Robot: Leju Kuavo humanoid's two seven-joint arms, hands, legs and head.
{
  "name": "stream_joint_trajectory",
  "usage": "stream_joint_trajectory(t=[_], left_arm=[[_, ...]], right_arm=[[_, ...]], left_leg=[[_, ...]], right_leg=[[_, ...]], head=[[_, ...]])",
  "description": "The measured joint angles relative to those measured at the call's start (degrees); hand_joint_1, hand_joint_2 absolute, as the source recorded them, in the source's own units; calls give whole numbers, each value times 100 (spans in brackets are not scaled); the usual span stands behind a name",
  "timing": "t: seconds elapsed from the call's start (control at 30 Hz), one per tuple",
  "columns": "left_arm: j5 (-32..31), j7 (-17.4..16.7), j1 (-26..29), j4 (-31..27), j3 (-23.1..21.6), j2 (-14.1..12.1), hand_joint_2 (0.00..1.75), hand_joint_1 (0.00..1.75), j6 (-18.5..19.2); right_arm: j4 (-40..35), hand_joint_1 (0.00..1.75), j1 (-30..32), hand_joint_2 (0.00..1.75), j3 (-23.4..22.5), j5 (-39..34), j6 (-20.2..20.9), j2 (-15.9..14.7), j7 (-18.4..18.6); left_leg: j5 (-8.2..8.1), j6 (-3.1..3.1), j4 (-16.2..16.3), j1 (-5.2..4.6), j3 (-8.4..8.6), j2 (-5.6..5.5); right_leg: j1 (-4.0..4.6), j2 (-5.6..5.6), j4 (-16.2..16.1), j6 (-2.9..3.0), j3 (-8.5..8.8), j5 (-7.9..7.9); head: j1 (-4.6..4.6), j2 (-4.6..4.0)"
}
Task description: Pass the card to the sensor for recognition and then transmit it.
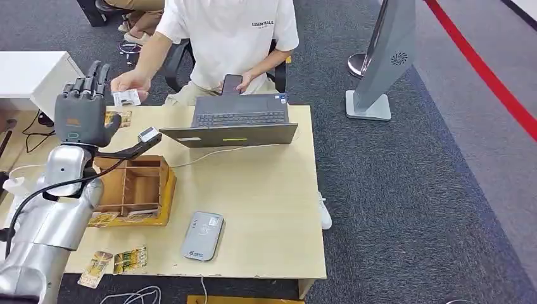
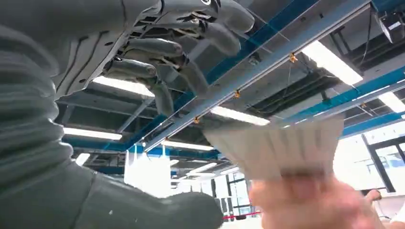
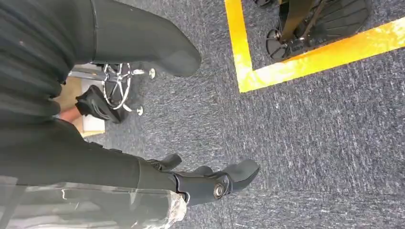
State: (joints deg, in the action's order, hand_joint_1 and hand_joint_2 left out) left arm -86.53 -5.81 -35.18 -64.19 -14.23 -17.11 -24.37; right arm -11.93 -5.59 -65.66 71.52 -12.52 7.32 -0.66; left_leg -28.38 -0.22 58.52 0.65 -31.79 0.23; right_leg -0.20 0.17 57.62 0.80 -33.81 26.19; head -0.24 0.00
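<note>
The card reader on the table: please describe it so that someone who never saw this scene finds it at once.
On the light wooden table, look at the near edge, in front of the open laptop. The card reader lies flat there, right of the wooden box. It is the only grey, rounded slab; the small cards nearby are colourful.

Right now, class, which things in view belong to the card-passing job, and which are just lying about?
Belong to the job:
- card, held by a person's hand
- sensor on the table
- left hand, raised beside the card, holding nothing

Just lying about:
- laptop
- wooden box
- loose cards at the table's near edge
</note>
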Motion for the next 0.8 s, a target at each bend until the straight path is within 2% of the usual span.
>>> stream_joint_trajectory(t=[0.27,0.37,0.47,0.6,0.8], left_arm=[[192,6,11,0,0,0,175,0,-26],[407,155,197,-180,0,-20,175,0,114],[503,188,745,-927,-2,-96,175,0,334],[492,230,1797,-2352,-141,-389,175,0,297],[214,168,3024,-3575,-417,-826,175,0,-155]], right_arm=[[2,0,1,175,0,-28,-13,0,2],[2,0,5,175,-7,-135,-13,0,24],[2,0,27,175,-24,-227,-9,0,85],[2,0,78,175,-81,-317,18,0,173],[2,0,88,175,-157,-350,55,0,48]], left_leg=[[0,0,0,0,-1,0],[0,0,0,0,1,2],[-6,-1,-1,-1,0,11],[-20,2,-1,0,-2,23],[-30,0,-1,0,-1,22]], right_leg=[[0,-1,0,0,1,0],[-1,3,0,0,2,0],[-1,14,0,0,-2,1],[-1,29,0,-5,-10,11],[-1,28,-1,-11,-9,17]], head=[[0,0],[0,0],[7,0],[-4,-2],[-2,0]])
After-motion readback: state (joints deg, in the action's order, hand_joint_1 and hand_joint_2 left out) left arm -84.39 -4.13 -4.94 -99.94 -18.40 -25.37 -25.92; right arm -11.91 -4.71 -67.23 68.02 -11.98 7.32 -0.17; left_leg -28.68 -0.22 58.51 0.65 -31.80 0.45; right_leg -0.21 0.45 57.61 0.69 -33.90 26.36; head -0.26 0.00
